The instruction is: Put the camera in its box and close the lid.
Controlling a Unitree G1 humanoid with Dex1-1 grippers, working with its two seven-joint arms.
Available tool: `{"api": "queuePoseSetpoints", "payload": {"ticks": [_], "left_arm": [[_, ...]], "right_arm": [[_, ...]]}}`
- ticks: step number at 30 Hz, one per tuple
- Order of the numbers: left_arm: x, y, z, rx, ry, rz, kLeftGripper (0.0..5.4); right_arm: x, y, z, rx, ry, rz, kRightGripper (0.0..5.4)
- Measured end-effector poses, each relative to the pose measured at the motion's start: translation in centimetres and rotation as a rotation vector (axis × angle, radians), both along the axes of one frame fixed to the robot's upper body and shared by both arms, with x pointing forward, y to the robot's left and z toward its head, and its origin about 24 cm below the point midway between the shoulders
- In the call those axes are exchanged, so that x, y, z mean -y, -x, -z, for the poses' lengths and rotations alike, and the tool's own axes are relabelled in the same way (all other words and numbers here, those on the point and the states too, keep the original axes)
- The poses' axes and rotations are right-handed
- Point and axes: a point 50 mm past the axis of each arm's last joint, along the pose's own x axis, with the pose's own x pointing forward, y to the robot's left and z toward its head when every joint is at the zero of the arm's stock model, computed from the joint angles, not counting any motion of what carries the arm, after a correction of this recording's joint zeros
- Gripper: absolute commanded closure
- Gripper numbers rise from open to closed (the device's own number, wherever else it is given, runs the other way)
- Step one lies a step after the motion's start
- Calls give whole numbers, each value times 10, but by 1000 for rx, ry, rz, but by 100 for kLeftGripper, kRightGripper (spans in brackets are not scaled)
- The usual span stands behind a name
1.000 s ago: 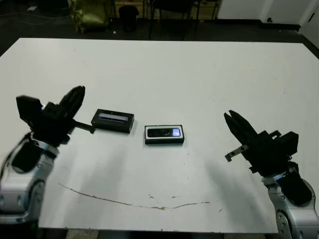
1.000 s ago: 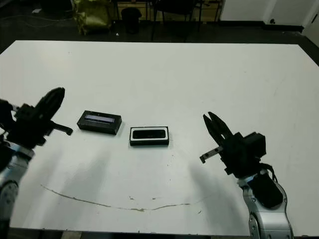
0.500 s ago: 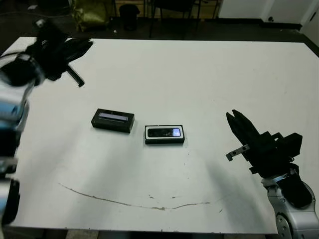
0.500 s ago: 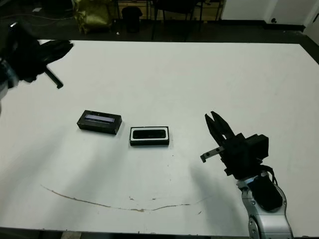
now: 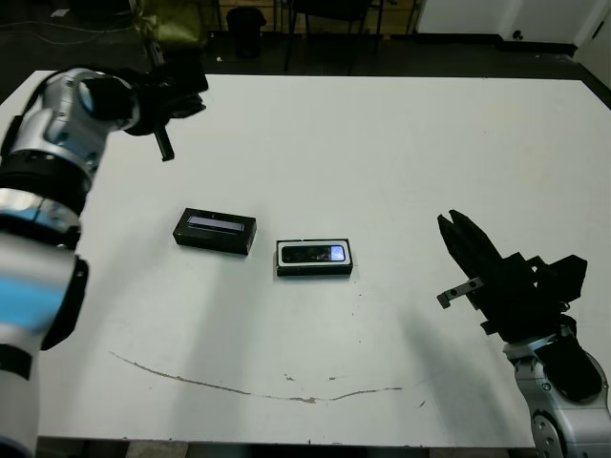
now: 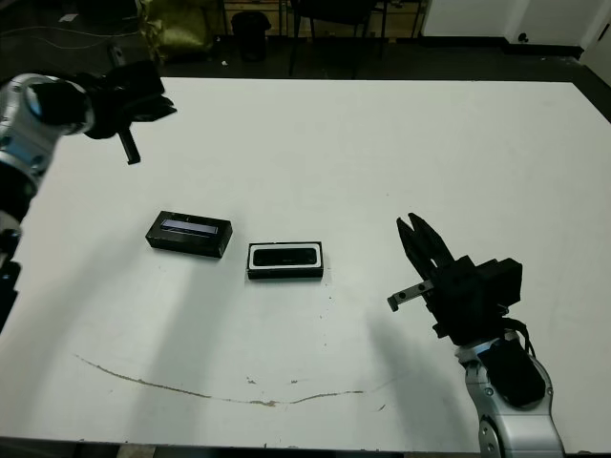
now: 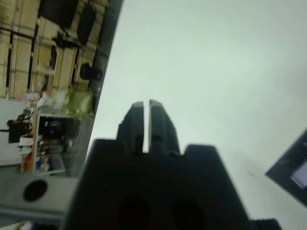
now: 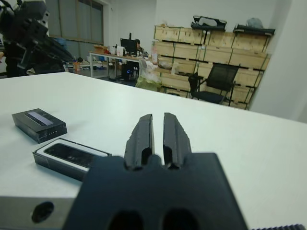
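Head view: camera [image 5: 315, 254] lies inside box [image 5: 314, 270] mid-table; lid [image 5: 216, 230] sits just left of it, apart. Left gripper [image 5: 178, 84] raised near far-left table edge; right gripper [image 5: 460, 243] hovers right of box.
Left wrist: fingers [image 7: 135, 122] pressed together, empty.
Right wrist: fingers [image 8: 142, 136] nearly together, empty; box and lid ahead.

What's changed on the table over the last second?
The left end effector swung from beside the lid up and away toward the table's far left corner, taking nothing with it. The lid, the box with the camera lying in it, and the right end effector stayed put.
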Motion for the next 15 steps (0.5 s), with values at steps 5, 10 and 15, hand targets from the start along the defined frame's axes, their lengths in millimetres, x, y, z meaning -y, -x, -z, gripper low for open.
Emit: {"api": "queuePoseSetpoints", "payload": {"ticks": [5,10,15], "left_arm": [[1,0,11,22,-147,36,540],[8,2,18,80,-243,135,540],[11,6,31,129,-323,224,540]], "right_arm": [[1,3,1,-13,-2,18,538],[1,4,3,-37,-4,33,538],[0,5,4,-52,3,40,538]]}}
